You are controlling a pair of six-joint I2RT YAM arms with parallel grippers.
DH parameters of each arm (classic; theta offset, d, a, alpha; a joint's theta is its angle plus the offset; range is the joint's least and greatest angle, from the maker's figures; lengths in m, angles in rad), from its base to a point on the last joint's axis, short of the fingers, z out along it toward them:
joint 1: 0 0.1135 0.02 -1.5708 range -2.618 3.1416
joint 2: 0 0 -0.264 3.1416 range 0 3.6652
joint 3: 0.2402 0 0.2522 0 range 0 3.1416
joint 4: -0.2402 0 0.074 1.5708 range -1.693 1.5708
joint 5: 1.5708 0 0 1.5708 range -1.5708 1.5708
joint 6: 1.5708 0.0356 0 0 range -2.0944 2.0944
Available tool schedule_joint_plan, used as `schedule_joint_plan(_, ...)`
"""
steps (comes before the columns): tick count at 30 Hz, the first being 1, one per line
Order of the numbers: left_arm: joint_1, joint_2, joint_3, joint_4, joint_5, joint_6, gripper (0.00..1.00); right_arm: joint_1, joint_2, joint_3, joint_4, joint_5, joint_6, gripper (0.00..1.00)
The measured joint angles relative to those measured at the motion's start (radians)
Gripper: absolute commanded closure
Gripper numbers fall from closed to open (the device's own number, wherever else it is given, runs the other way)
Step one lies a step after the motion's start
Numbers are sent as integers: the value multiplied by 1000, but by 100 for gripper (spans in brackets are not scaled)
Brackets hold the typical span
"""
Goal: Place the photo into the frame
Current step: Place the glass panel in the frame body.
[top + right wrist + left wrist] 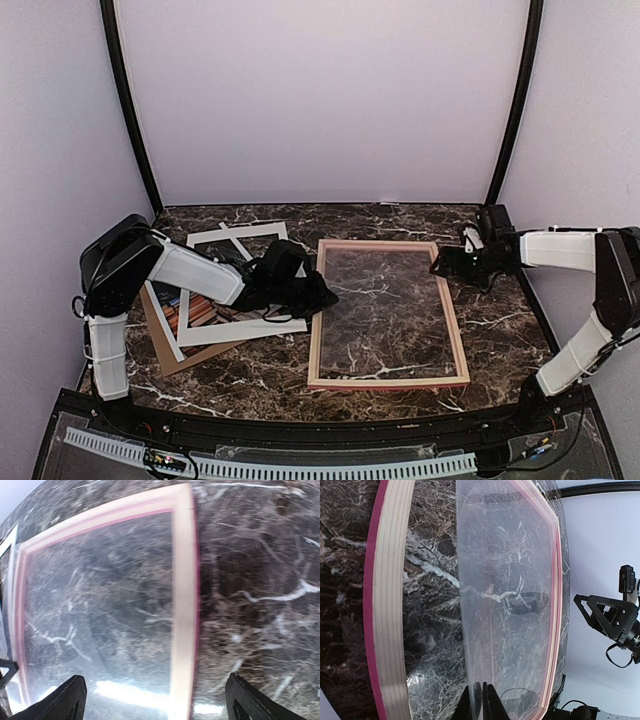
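**Top external view: pane pinched at the frame's left rail, photo off to the left**

The frame (385,381) lies flat mid-table, face down by the look of it, so it can be loaded from behind. The left gripper (322,297) is closed, apparently on the left edge of the clear pane (510,595), which sits apart from that rail, probably to make room for the print. The right gripper (445,262) hovers spread wide and empty over the far right corner, likely to steady the frame. The photo (197,312) lies left of the frame, mostly covered by the mat (240,236), on the board (190,355). Bare table (500,330) surrounds the frame's near and right sides; the left is crowded.
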Motion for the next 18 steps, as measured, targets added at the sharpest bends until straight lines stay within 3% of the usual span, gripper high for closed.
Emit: schedule_joint_plan(18,-5,10,5,-5,7,3,86,266,112,73,106,-195,61,6)
